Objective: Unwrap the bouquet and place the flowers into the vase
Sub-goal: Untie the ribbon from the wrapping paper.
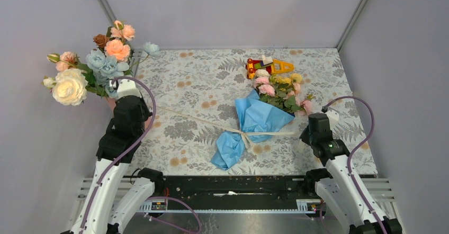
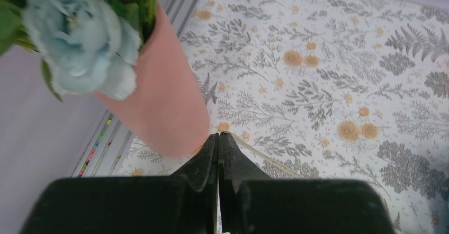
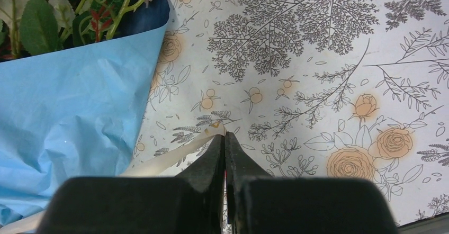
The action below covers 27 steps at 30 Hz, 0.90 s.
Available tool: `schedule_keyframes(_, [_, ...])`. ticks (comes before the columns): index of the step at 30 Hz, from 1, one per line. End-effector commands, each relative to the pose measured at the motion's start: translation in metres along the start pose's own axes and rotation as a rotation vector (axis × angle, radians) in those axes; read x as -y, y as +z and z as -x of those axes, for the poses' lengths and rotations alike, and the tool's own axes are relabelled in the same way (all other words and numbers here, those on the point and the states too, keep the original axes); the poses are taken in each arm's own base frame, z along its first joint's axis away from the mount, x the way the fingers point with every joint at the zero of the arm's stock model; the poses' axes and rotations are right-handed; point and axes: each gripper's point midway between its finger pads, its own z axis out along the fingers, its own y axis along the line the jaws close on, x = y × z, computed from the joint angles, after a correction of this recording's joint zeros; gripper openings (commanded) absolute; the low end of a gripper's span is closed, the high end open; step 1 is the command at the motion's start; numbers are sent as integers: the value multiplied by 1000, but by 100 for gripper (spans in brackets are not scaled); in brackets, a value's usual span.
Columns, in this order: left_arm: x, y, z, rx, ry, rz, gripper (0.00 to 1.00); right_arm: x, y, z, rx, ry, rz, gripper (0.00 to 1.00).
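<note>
You're looking at a robot lab cell. Plain grey walls (image 1: 238, 11) box the table (image 1: 365, 162) in on three sides, and bare metal posts (image 1: 103, 3) slant up from its far corners. Along the near edge a black rail (image 1: 233, 191) on slotted metal bars carries two white-and-black arms (image 1: 114, 154), with purple cables (image 1: 152, 104) looping off them. The flower-print cover (image 3: 317, 59) is the homely touch, yet it reads as staging. On it sit props: a bouquet (image 1: 259, 118) mid-table, a plastic toy (image 1: 269, 65) by the far edge and a vase (image 2: 164, 101) of big blooms (image 1: 108, 67) at the left edge. From your left wrist view, metal track (image 2: 106, 138) runs beside the cover's left edge.
</note>
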Motion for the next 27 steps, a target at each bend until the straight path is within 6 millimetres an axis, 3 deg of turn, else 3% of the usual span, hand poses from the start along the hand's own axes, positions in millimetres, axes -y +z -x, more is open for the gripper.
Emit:
schedule_keyframes(1, [-17, -11, 33, 96, -24, 69, 0, 5, -2, 16, 38, 6, -35, 0])
schedule_keyframes(15, [-36, -17, 32, 86, -21, 166, 0, 13, 4, 22, 20, 46, -66, 0])
schedule_keyframes(21, [-26, -17, 17, 24, -3, 102, 0, 7, 3, 21, 22, 57, -22, 0])
schedule_keyframes(22, [-19, -18, 11, 8, 7, 52, 3, 6, 2, 21, 25, 56, -13, 0])
schedule_keyframes(23, [-11, -19, 5, -11, 16, -1, 13, 4, 2, 21, 25, 56, -5, 0])
schedule_keyframes(26, [11, -28, -8, -27, 34, -166, 66, 1, 0, 21, 23, 52, 16, 0])
schedule_keyframes(27, [18, -33, -12, -28, 38, -222, 76, -1, -1, 22, 22, 52, 23, 0])
